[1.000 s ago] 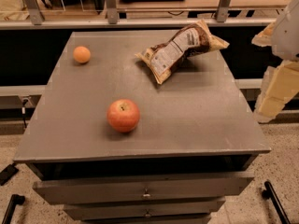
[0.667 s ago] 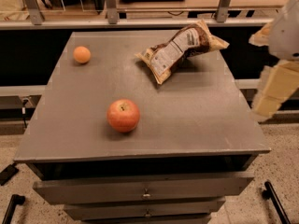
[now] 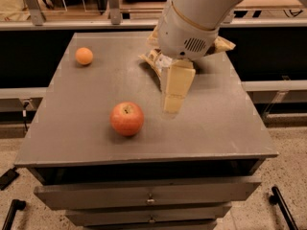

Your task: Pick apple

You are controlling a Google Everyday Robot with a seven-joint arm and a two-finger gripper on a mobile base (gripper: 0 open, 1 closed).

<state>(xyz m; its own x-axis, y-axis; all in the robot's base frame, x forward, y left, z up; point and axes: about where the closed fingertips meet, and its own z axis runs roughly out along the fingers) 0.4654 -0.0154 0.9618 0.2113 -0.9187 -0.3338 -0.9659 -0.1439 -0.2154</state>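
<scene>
The apple (image 3: 127, 119) is round and red-orange with a stem dimple on top. It sits on the grey table top (image 3: 86, 104), towards the front and left of centre. My gripper (image 3: 171, 104) hangs from the large white arm (image 3: 192, 23). It points down over the table, just right of the apple and slightly behind it, about a hand's width away. It holds nothing that I can see.
A smaller plain orange fruit (image 3: 84, 56) lies at the back left of the table. A crumpled snack bag (image 3: 152, 59) lies at the back, mostly hidden by the arm. Drawers (image 3: 148, 195) run below the front edge. A rail (image 3: 72, 25) runs behind the table.
The arm has swung in from the right edge to over the middle of the table. The gripper now hangs close to the apple and the arm covers the snack bag. The apple has not moved.
</scene>
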